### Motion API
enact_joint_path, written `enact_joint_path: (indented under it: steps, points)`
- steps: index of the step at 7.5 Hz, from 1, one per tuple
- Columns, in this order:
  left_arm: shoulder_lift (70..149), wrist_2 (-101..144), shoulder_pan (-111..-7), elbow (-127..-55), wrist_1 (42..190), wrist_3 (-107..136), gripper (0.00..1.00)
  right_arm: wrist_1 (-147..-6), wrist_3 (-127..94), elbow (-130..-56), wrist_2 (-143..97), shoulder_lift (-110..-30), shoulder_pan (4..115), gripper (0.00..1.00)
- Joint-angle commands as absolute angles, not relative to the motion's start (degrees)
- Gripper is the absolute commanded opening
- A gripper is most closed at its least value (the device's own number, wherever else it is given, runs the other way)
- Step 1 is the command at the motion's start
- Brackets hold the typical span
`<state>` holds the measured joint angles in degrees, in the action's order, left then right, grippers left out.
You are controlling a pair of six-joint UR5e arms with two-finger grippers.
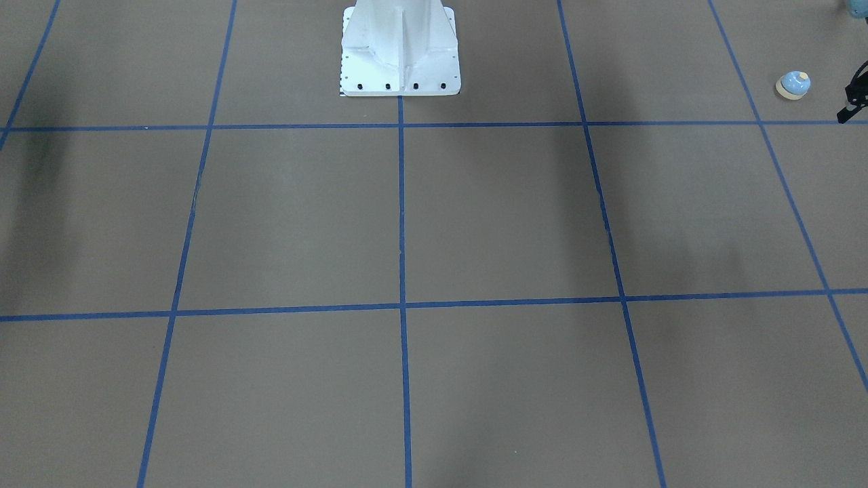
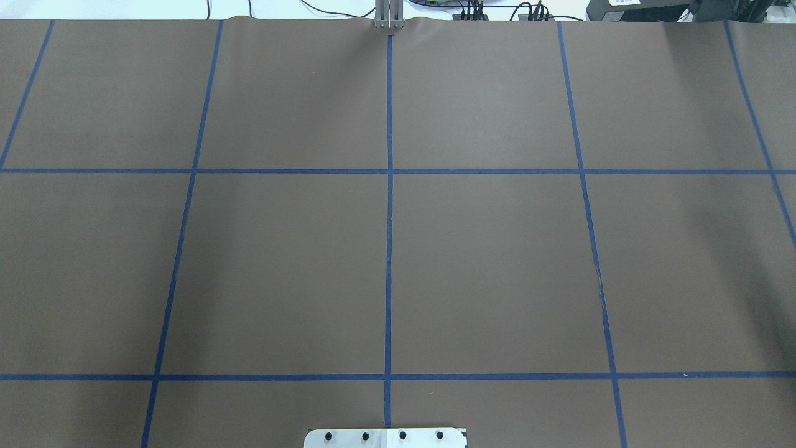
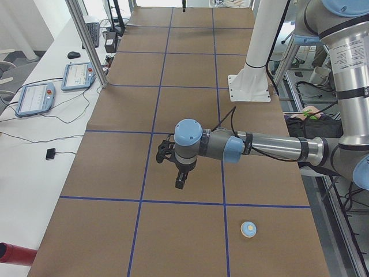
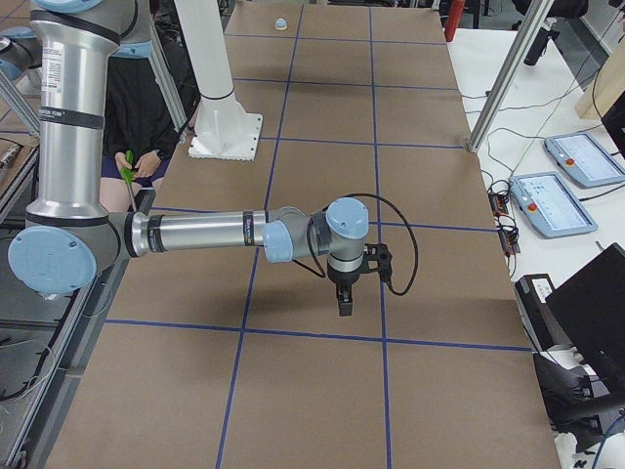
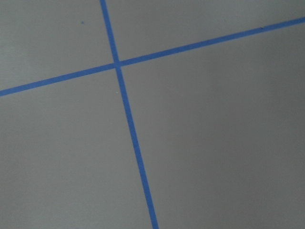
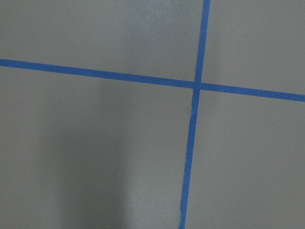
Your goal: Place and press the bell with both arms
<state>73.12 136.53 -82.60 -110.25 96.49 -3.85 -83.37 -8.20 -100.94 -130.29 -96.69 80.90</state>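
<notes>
We find the bell (image 3: 249, 229) upright on the surface (image 3: 115, 164), at four o'clock of our left tool (image 3: 180, 183) in the left-side view, well apart. We cannot tell whether it or our right tool (image 4: 345, 303) is spread; both seem to hover.

You have a brown bench (image 2: 497, 280) ruled into squares by blue lines (image 2: 388, 249), and a white pedestal (image 1: 400, 47) with black bolts. The bell (image 1: 793, 85) is light blue with a cream base and button. The left arm (image 3: 277, 147) and right arm (image 4: 195, 234) are silver, grey-jointed and blue-capped.
</notes>
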Motion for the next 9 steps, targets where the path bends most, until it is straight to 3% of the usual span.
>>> enact_joint_path:
  steps: [1, 5, 9]
  points:
    - [68.66, 135.89, -76.14, -109.87, 96.59, -4.04, 1.00, -83.41, -8.17, -100.90, -130.25, -96.68, 80.86, 1.00]
    - [59.26, 132.10, -70.50, -109.08, 97.65, -5.61, 1.00, -83.32, -8.09, -100.99, -130.25, -96.68, 80.86, 1.00]
    - [58.89, 130.87, -65.93, -98.02, 101.86, -6.15, 1.00, -83.32, -7.91, -100.99, -130.17, -96.68, 80.86, 1.00]
